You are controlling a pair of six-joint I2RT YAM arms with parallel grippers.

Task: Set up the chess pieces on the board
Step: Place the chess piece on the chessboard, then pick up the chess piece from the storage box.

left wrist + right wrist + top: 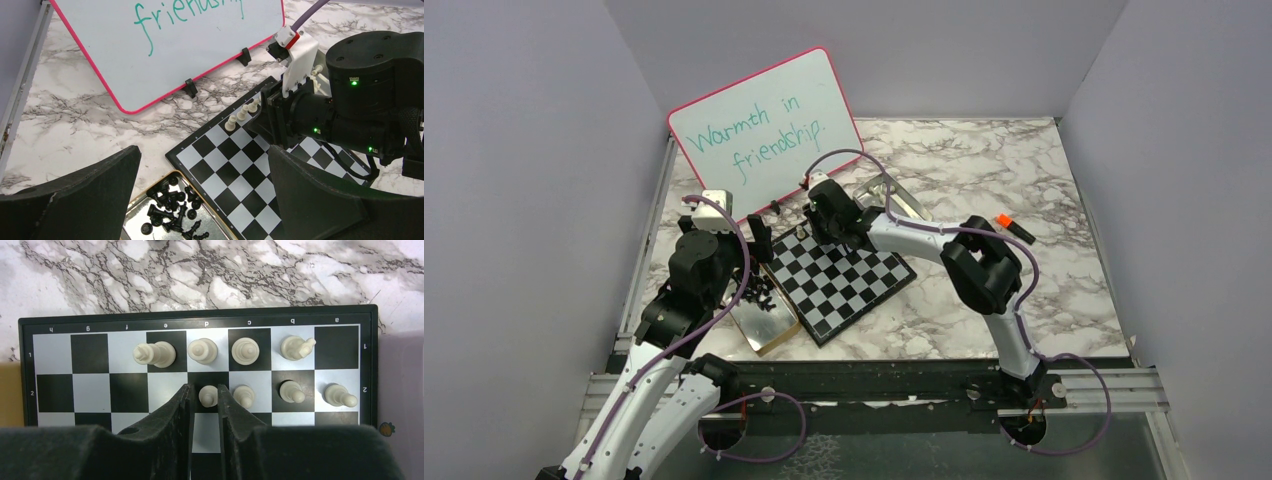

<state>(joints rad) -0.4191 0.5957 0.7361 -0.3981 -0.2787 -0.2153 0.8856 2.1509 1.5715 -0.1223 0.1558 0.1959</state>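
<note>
Black chess pieces (170,207) lie in a metal tray (131,225) by the released left tool (204,150); right tool (204,388) straddles a pawn (208,396), grip unclear.

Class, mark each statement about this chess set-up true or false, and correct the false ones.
1. The black chess pieces lie in a metal tray beside the board. True.
2. The left gripper holds a black piece. False: it is open and empty.
3. The right gripper is over the tray. False: it is at the board, its fingers either side of a white pawn.
4. Eight white pieces show on the board in the right wrist view. True.
5. The whiteboard has a blue rim. False: the rim is pink.
</note>
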